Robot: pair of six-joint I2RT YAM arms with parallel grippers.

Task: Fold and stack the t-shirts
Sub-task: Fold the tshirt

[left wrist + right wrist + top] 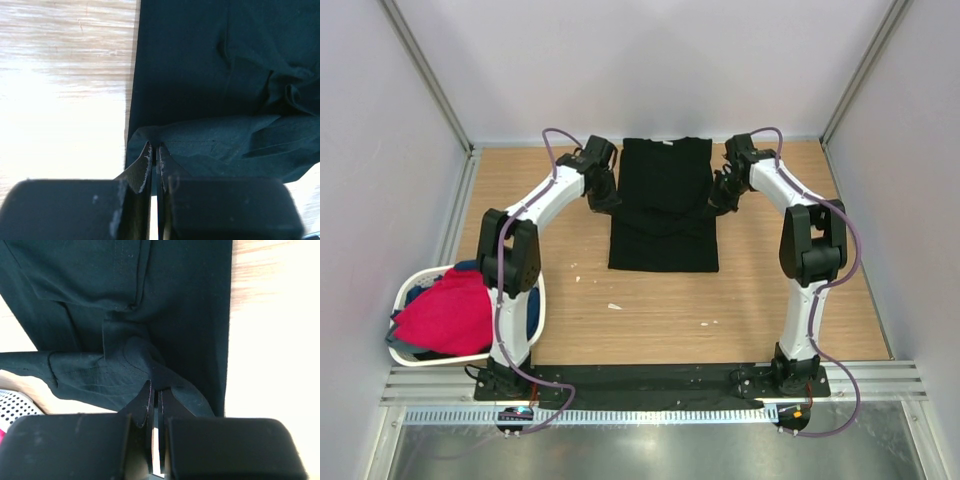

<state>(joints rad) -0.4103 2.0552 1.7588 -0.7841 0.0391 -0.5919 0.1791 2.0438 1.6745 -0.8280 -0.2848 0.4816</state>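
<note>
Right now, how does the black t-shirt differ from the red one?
The black t-shirt lies flat on the table; the red t-shirt sits crumpled in the white basket. The left gripper and right gripper pinch the black t-shirt; neither touches the red t-shirt. Neither shirt is stacked yet.

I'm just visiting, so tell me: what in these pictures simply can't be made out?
- Top view: the red shirt covers the basket; how many garments lie beneath cannot be counted.
- Top view: the neck label on the black t-shirt is too small to read.
- Left wrist view: glare washes out the table.
- Right wrist view: the frame edges cut off the black t-shirt.
</note>
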